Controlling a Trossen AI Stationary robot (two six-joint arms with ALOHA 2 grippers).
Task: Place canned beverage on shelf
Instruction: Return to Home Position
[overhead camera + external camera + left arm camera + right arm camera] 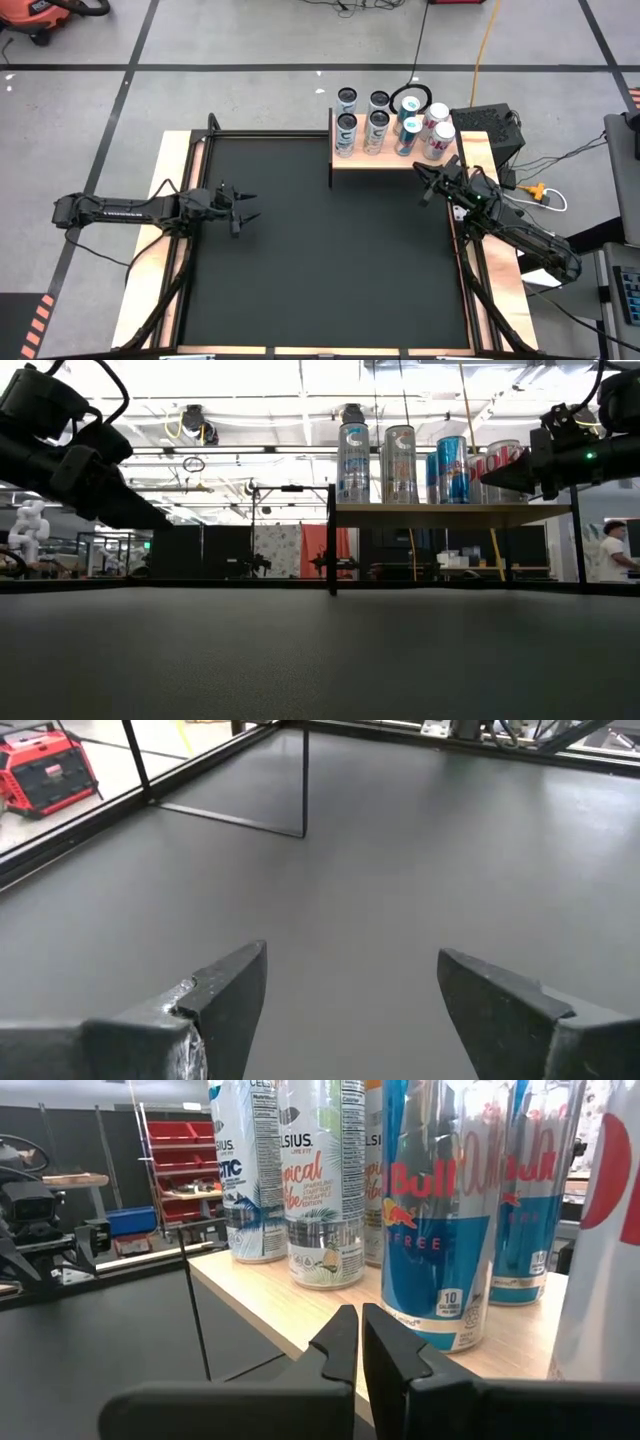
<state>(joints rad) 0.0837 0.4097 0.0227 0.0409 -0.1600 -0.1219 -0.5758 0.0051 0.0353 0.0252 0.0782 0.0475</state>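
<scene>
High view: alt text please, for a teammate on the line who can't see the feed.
Eight cans stand in two rows of four on the light-wood shelf at the far edge of the black mat. The right gripper hangs just off the shelf's front right corner; the left gripper hangs open over the mat's left side.

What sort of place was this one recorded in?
Most likely a robotics lab in a warehouse-like workshop: a taped concrete floor around the table, what looks like a red shop vacuum, red parts bins on racking, and exposed ceiling lights.
</scene>
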